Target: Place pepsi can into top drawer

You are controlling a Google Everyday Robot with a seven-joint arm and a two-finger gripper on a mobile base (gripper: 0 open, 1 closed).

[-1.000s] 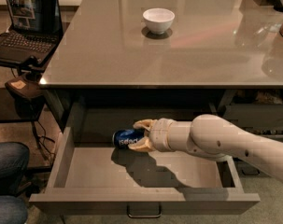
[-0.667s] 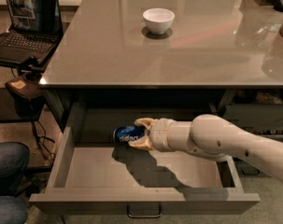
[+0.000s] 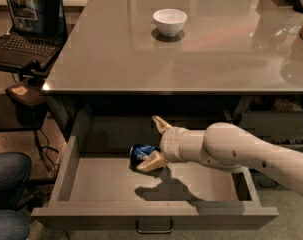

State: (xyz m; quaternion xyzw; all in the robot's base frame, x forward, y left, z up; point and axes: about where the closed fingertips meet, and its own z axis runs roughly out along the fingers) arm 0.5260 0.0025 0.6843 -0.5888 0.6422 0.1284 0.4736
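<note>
Since before, the end effector (image 3: 149,143) has spread apart beside the pepsi can (image 3: 142,153) inside the top drawer (image 3: 91,215). Best to withdraw cleanly toward 3 o'clock.

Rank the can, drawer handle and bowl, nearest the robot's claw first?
Gripper, inside the drawer:
1. Can, right beside it.
2. Handle, on the drawer front.
3. Bowl, up on the counter.

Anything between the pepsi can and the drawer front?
Nothing; the top drawer floor is bare there, camera view. The open hand is inside, beside the pepsi can.
</note>
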